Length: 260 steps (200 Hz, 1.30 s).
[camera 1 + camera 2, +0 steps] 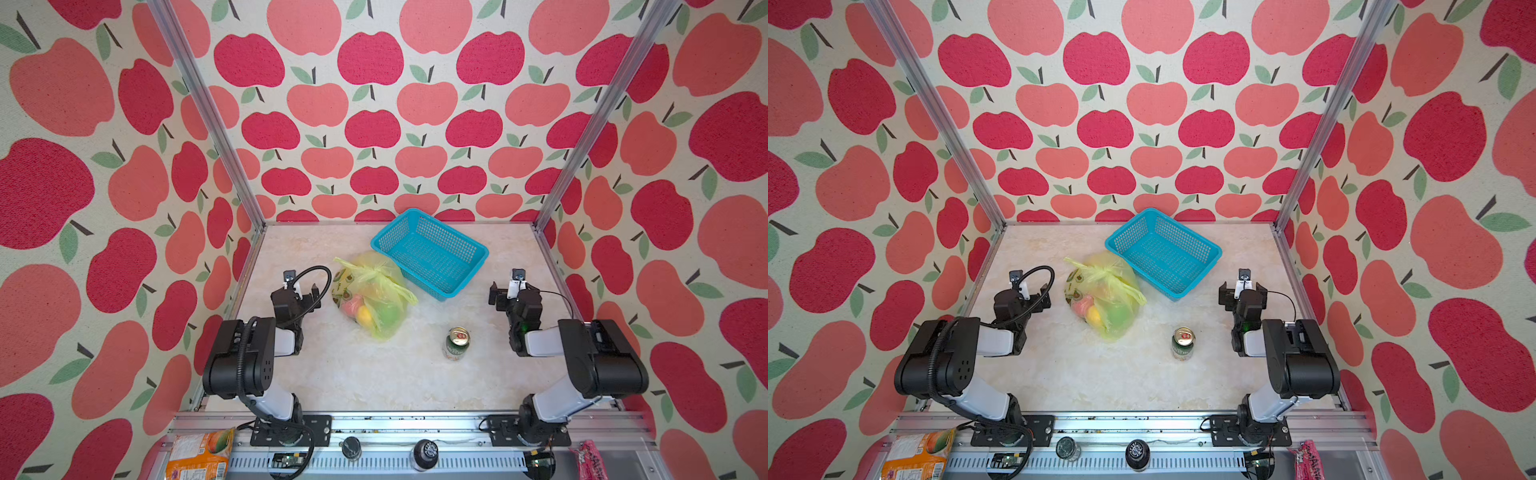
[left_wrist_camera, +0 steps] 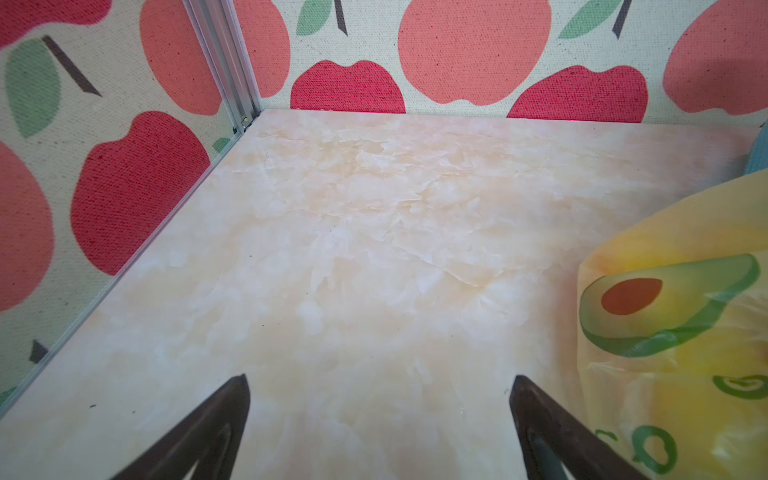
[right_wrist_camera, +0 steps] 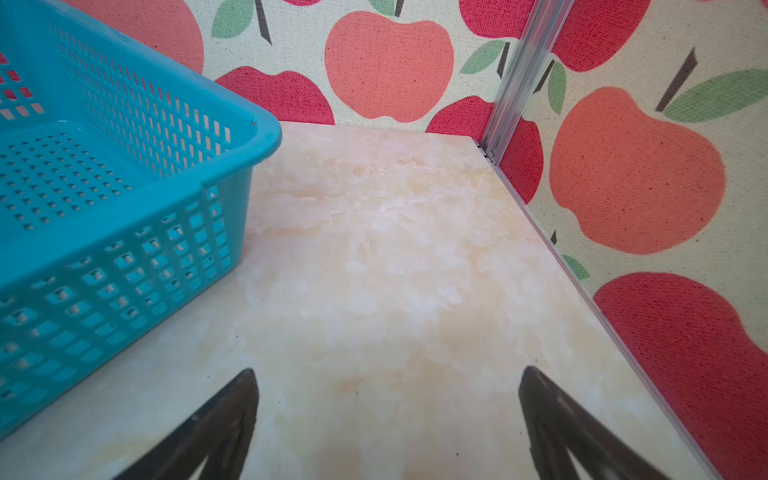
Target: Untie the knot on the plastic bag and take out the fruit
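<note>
While both arms sit low at the two sides of the marble-patterned table, the plastic bag lies a little left of the middle. The knot is at its far end, tied, with the handle ends splaying out to either side. The fruit is inside the bag and shows through the thin yellow plastic: a pink piece, a yellow piece and a green piece bunched toward the near end.

The left gripper is spread wide and grips nothing, with only bare table between its fingers. In both top views it sits just left of the bag. Its wrist view shows the avocado print close beside one finger, but whether they touch cannot be told.

The right gripper is likewise wide apart and empty. It points at bare table near the right edge, well apart from the bag.

A teal mesh basket stands toward the far side, right of the middle, with nothing in it. One long side of it runs just beside the bag's far right. A green drink can stands upright on the near right, between the bag and the right arm and apart from both.
</note>
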Tool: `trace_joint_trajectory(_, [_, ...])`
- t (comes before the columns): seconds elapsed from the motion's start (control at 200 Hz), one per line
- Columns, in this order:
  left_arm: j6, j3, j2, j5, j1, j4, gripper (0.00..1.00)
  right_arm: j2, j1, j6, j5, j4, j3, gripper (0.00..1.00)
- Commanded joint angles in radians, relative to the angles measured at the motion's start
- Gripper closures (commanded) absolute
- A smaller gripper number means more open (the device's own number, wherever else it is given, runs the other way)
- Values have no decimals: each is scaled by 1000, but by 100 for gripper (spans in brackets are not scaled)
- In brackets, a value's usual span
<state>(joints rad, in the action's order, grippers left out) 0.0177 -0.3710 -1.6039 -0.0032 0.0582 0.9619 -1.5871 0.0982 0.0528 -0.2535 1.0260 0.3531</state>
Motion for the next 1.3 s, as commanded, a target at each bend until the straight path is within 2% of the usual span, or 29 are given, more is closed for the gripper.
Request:
trace_joint_trajectory(0.0, [10, -2, -7, -11, 5, 15, 1, -10, 11, 13, -17, 31, -10, 1])
trace_joint_trajectory(0.555, [7, -5, -6, -4, 9, 7, 1, -12, 11, 13, -19, 32, -11, 1])
trace_joint_trajectory(0.735, [-2, -12, -3, 28, 26, -11, 1, -12, 11, 11, -21, 31, -10, 1])
trace_joint_trajectory(0.84, [-2, -13, -3, 31, 26, -12, 1, -10, 11, -9, -90, 36, -12, 1])
trace_joint_trajectory(0.971, [45, 30, 31, 4, -14, 62, 1, 32, 17, 11, -45, 48, -37, 1])
trace_joint_trajectory(1.006, [61, 49, 72, -78, -49, 64, 1, 52, 25, 24, -70, 60, -49, 1])
trace_joint_trajectory(1.066, [120, 36, 198, -259, -146, -24, 1, 156, 86, 47, -285, -2, -50, 1])
trace_joint_trajectory(1.116, [113, 5, 300, -297, -194, -141, 1, 263, 115, 51, -336, -70, -57, 1])
trace_joint_trajectory(1.156, [36, -17, 373, -252, -195, -229, 1, 341, 118, -23, -363, -143, -57, 1])
trace_joint_trajectory(1.216, [-36, -51, 474, -117, -189, -366, 1, 453, 115, -163, -391, -316, -35, 1])
trace_joint_trajectory(1.261, [-102, -87, 562, -41, -190, -526, 1, 531, 115, -255, -366, -514, 3, 1])
trace_joint_trajectory(1.296, [-133, -127, 625, 5, -191, -662, 1, 606, 109, -305, -296, -713, 54, 1])
